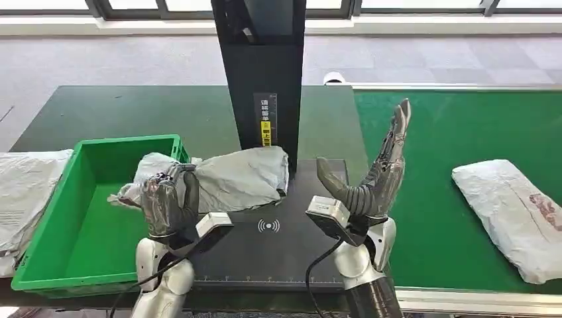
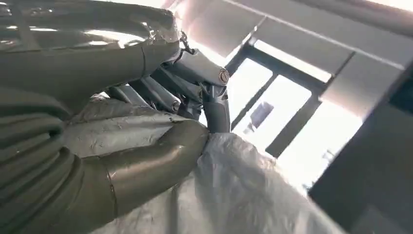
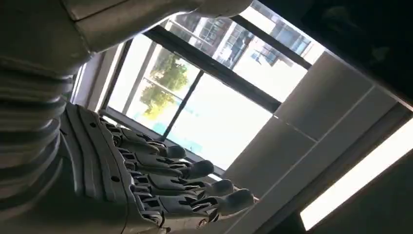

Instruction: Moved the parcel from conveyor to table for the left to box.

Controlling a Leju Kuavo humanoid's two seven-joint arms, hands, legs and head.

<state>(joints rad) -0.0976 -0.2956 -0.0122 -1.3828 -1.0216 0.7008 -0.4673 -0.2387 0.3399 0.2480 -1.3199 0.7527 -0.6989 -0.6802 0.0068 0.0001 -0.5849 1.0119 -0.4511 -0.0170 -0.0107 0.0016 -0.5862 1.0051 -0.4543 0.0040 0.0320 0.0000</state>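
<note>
Left robot hand (image 1: 169, 202) grips a grey parcel (image 1: 232, 177) by one end, at the green box (image 1: 79, 218) rim on the bench (image 1: 132, 112); its long axis runs across toward the scanner post (image 1: 262, 73). Soft, light, crumpling film, best bunched. Right robot hand (image 1: 378, 172) is raised, fingers spread, holding nothing.

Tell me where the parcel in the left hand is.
Head view, left of centre: the parcel is gripped by the left robot hand, between the green bin and the black scanner post.

Bright daylight, window glare — soft wrist views
</note>
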